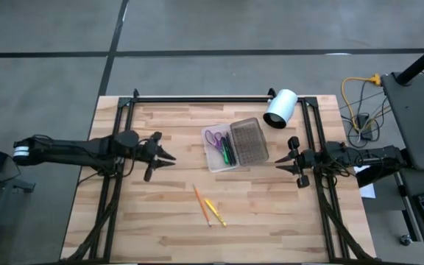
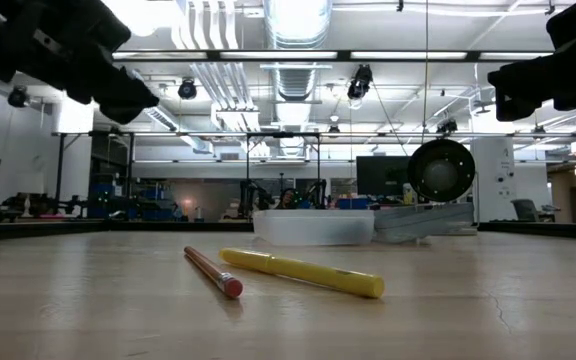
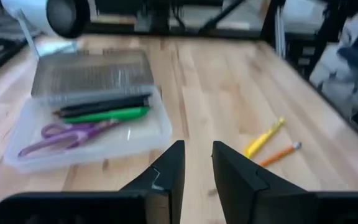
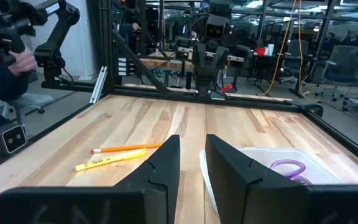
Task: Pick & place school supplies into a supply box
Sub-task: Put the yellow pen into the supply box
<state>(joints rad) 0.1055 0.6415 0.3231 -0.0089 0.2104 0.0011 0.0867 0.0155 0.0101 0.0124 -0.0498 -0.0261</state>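
Dark fingers on the left gripper (image 1: pixel 166 157) stand a little apart with nothing between them, hovering clear of the wood on the left side of the table (image 1: pixel 153 228). The right gripper (image 1: pixel 284 163), across on the right side, is likewise slightly parted and empty, also held off the surface.

Between the two sits the supply box (image 1: pixel 235 144), its whitish tray already holding the purple-handled scissors (image 1: pixel 213 138), a green pen (image 3: pixel 114 115) and two dark pens (image 3: pixel 107 104), with the ribbed lid half lying open beside them. A white cylinder (image 1: pixel 280 108) rests at the table's far edge beyond the box.

What matters now lies nearer the front edge: an orange pencil (image 1: pixel 201 204) and a yellow pen (image 1: pixel 215 212), close together on bare wood, well apart from the box. From the left gripper they lie forward and inward toward the table's middle; the right gripper looks farther off, so I'd judge the left arm better placed. Both run diagonally, their long axes slanting from the box's side toward the front edge, so the fingers would need to close across that slant.
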